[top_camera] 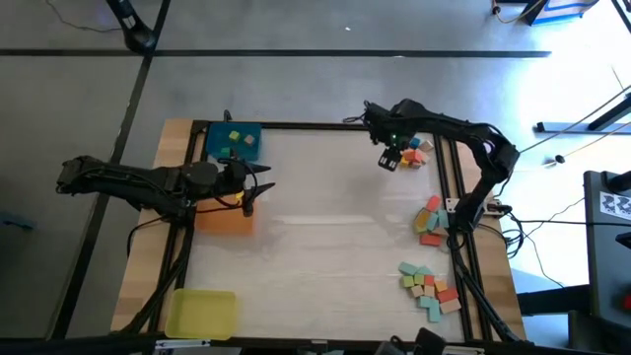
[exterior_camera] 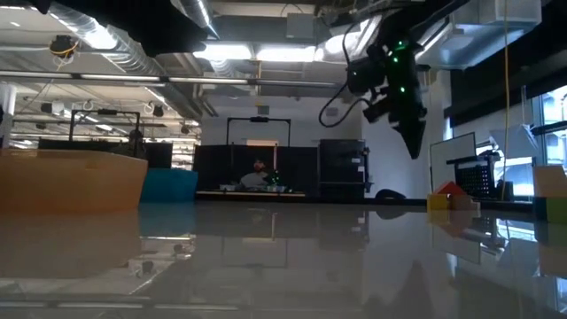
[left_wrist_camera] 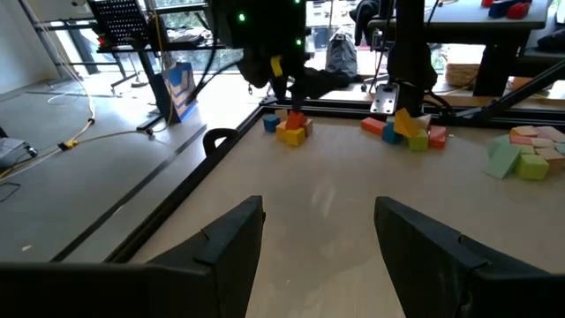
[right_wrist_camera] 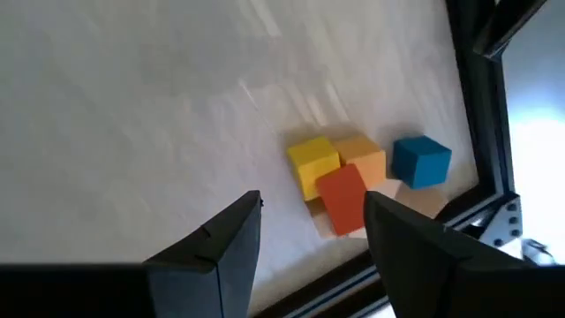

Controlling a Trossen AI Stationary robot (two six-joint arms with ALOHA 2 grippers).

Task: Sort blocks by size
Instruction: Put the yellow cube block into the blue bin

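Observation:
A small cluster of blocks (top_camera: 412, 153) lies at the table's far right: in the right wrist view a yellow cube (right_wrist_camera: 313, 163), an orange one (right_wrist_camera: 364, 159), a red one (right_wrist_camera: 342, 200) and a blue one (right_wrist_camera: 421, 162). My right gripper (right_wrist_camera: 313, 231) hangs open above this cluster, pointing steeply down and clear of the table (exterior_camera: 413, 133). Two more piles of blocks (top_camera: 431, 219) (top_camera: 429, 286) rest along the right edge. My left gripper (top_camera: 254, 189) waits open above the orange tray (top_camera: 225, 221) at the left.
A blue tray (top_camera: 209, 138) holding a few small blocks sits at the far left. A yellow tray (top_camera: 202, 314) sits at the near left. A black frame rail (right_wrist_camera: 481, 53) runs close behind the far-right cluster. The table's middle (top_camera: 325, 227) is bare.

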